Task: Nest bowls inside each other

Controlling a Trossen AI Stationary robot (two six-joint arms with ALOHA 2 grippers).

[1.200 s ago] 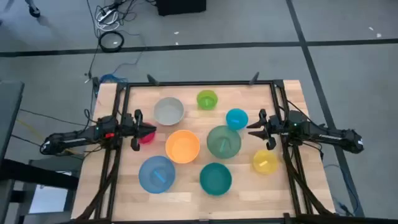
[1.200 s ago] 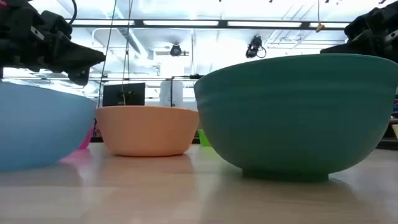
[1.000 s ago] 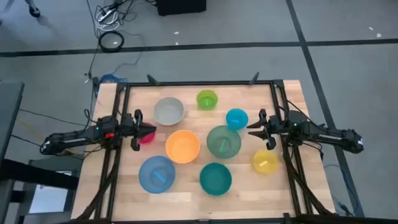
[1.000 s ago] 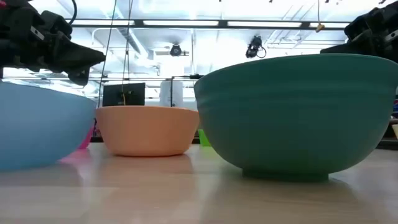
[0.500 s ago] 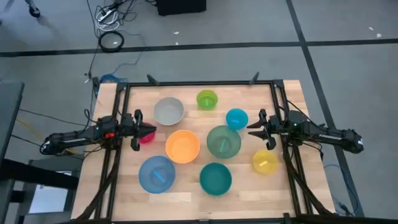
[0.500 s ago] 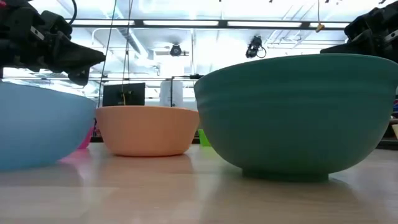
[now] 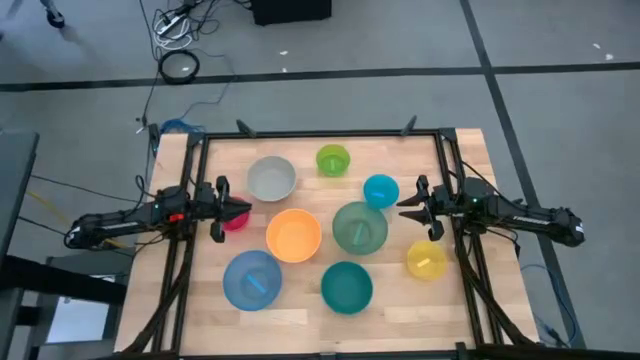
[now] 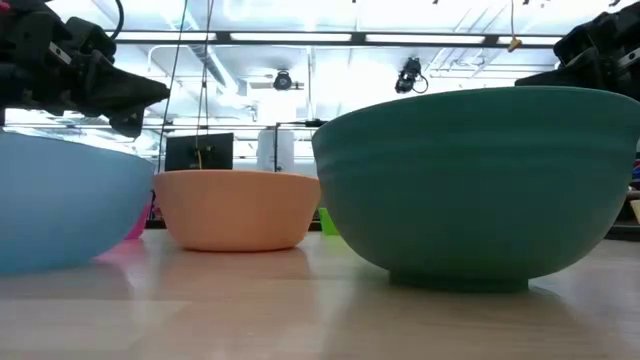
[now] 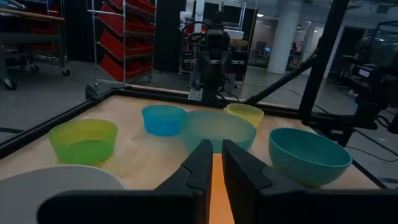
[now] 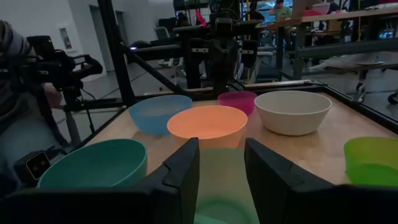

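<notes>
Several bowls stand apart on their bases on the wooden table: grey (image 7: 271, 179), lime green (image 7: 333, 160), cyan (image 7: 381, 190), orange (image 7: 294, 235), dark green (image 7: 360, 228), yellow (image 7: 426, 260), blue (image 7: 252, 280) and teal (image 7: 347, 288). The pink-red bowl (image 7: 236, 221) lies partly under my left gripper (image 7: 240, 210), which hovers level at the table's left side, a narrow slit between its fingers (image 9: 217, 146). My right gripper (image 7: 405, 208) hovers level at the right side between the cyan and yellow bowls, open and holding nothing (image 10: 221, 146).
Black frame rails (image 7: 320, 133) run along the table's far, left and right edges. A person (image 10: 18, 93) sits beyond the table in the right wrist view. Bare wood shows along the near edge (image 7: 300, 318) and at the far corners.
</notes>
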